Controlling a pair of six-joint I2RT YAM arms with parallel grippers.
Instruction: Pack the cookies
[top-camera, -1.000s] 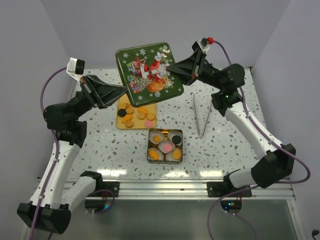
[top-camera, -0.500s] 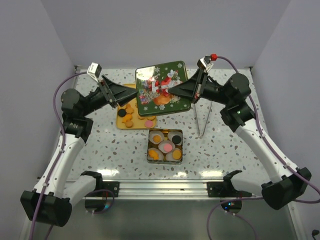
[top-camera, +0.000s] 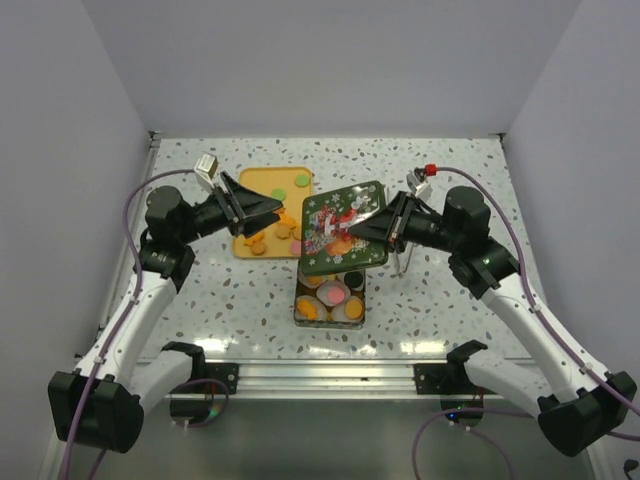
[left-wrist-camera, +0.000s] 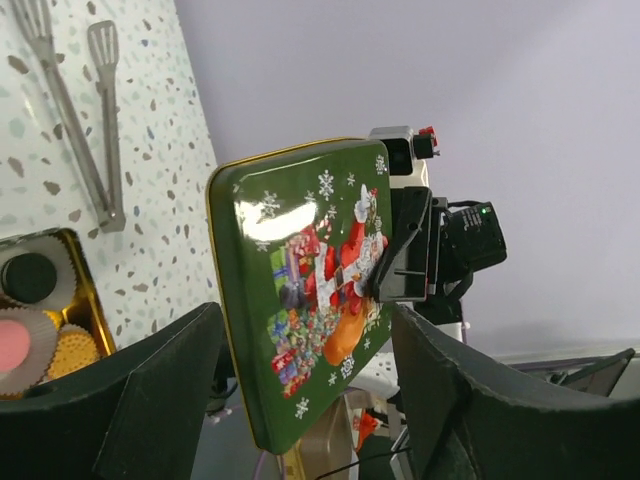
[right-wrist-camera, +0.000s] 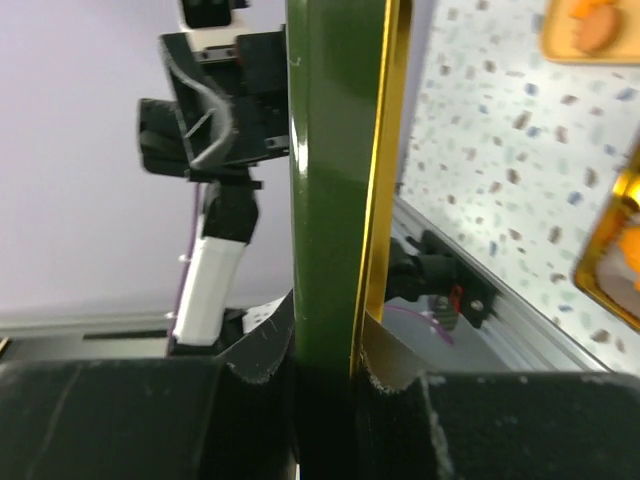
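The green Christmas tin lid (top-camera: 340, 238) hangs tilted over the far side of the gold tin (top-camera: 300, 310). My right gripper (top-camera: 380, 226) is shut on the lid's right rim; the right wrist view shows that rim (right-wrist-camera: 330, 180) edge-on between the jaws of the right gripper (right-wrist-camera: 335, 365). In the tin lie cookies (top-camera: 331, 296) in white paper cups. More orange cookies (top-camera: 258, 241) sit on the yellow tray (top-camera: 270, 182). My left gripper (top-camera: 277, 213) stands open above that tray, just clear of the lid's left edge. The left wrist view has the lid (left-wrist-camera: 300, 290) beyond the spread fingers of the left gripper (left-wrist-camera: 305, 400).
Metal tongs (top-camera: 402, 262) lie on the speckled table to the right of the tin, partly under my right arm, and show as tongs (left-wrist-camera: 75, 120) in the left wrist view. White walls close in the table on three sides.
My left gripper let go of the lid, opened and came down. My right arm carried the lid down and nearer, over the tin.
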